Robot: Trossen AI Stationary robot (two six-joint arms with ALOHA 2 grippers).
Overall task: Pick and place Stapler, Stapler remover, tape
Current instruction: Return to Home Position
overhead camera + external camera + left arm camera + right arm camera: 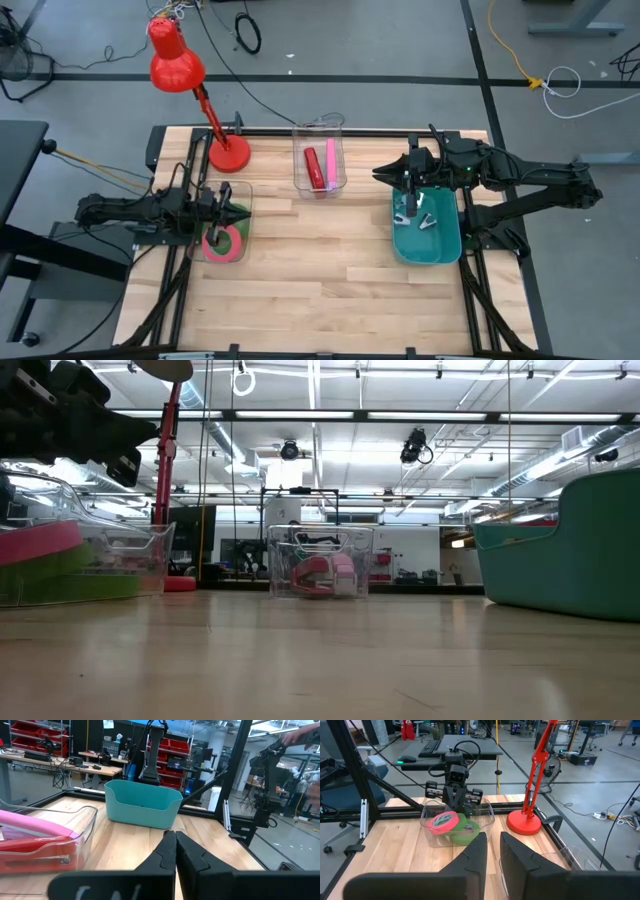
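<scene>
A pink-red tape ring [222,243] and a green one [466,831] lie in a clear bin [244,192] at the table's left. My left gripper [244,213] hangs shut just above that bin, pointing level toward the table's right. A red stapler [312,166] and a pink one [330,163] lie in a clear bin [320,186] at the far middle. A few small metal stapler removers [420,212] lie in a teal bin [450,245] at the right. My right gripper [381,172] is held high beside the teal bin's far left corner, its fingers [479,851] a narrow gap apart with nothing between them.
A red desk lamp stands with its base [229,155] at the far left, its arm leaning out past the table's far edge. A black frame [400,132] rims the table. Bare wood [320,270] stretches across the middle and near side.
</scene>
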